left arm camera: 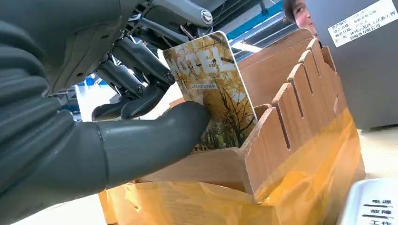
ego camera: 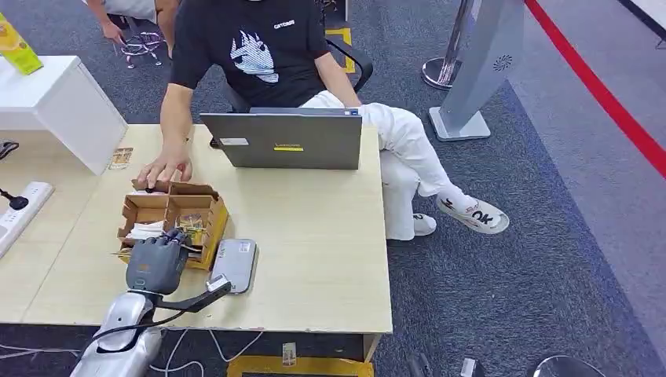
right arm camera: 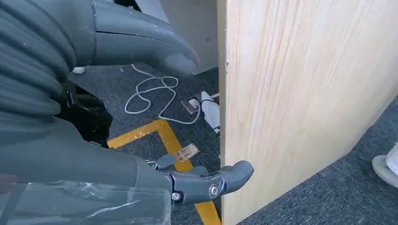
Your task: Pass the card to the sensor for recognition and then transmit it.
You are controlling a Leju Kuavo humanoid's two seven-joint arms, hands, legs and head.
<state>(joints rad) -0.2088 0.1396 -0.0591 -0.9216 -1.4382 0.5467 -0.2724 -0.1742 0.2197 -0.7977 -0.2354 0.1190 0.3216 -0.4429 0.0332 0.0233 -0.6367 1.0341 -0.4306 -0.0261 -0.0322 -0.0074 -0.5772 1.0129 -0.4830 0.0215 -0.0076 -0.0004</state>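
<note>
Yellow-leaf card [left arm camera: 213, 89] upright in cardboard box [left arm camera: 291, 140]

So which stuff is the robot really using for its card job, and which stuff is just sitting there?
For the job:
- yellow tree-picture card, pinched by the left hand
- brown slotted cardboard box it stands in
- flat grey sensor pad beside the box

Just lying about:
- grey laptop
- white power strip
- hanging right hand

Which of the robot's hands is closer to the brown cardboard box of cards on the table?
Left. The left hand is over the brown cardboard box, pinching a yellow tree-patterned card. The right hand hangs beside the wooden table's edge, above the floor.
</note>
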